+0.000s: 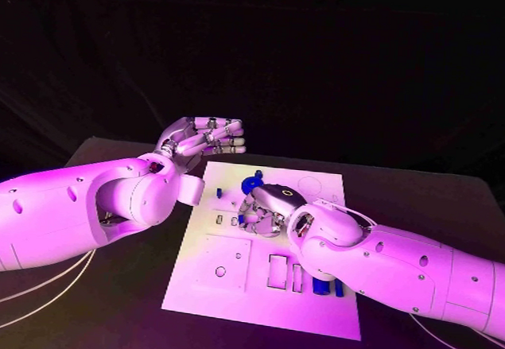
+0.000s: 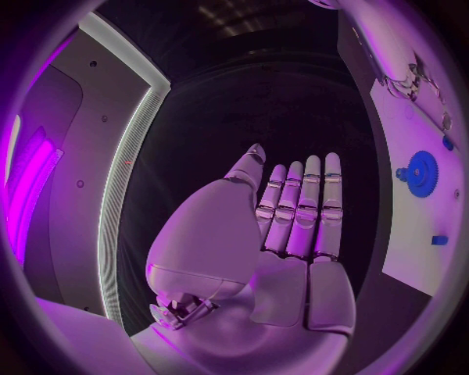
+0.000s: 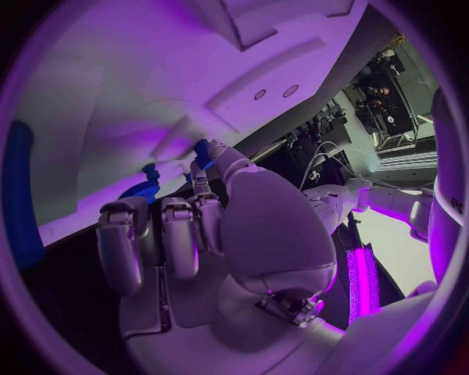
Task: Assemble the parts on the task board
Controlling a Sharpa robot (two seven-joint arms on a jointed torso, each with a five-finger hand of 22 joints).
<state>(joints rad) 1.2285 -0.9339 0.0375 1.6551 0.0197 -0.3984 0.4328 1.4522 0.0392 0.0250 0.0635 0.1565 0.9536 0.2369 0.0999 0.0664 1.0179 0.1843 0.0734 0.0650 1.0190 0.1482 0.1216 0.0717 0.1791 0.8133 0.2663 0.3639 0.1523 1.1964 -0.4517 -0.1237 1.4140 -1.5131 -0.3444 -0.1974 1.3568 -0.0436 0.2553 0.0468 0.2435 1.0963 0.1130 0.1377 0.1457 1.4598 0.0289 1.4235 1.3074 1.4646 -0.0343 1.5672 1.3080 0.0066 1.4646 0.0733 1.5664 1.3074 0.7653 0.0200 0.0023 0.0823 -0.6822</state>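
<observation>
While lit purple, board (image 1: pixel 263 287) lying flat mid-table (image 1: pixel 435 202), long side running away from robot. Left hand (image 1: pixel 200 139) raised clear of table just beyond board's far left corner, palm facing sideways, fingers straight and side by side, holding nothing; same seen in wrist view (image 2: pixel 284 234). Right hand (image 1: pixel 276 210) held above board's middle, palm facing the plate, fingers curled over small parts there; in wrist view (image 3: pixel 210 226) fingertips (image 3: pixel 203 150) touching a blue piece (image 3: pixel 147 183) above the white surface, but cannot tell whether actually pinched or just pressed. Blue gear (image 1: pixel 254 182) on board just beyond right hand, also visible from left wrist (image 2: pixel 422 173) with small blue peg (image 2: pixel 440 240) nearby. Blue blocks (image 1: pixel 323 286) standing in slots near board's near right edge, close against right forearm. Rectangular cutouts (image 1: pixel 279 270) beside them, round hole (image 1: pixel 220 271) further left.
</observation>
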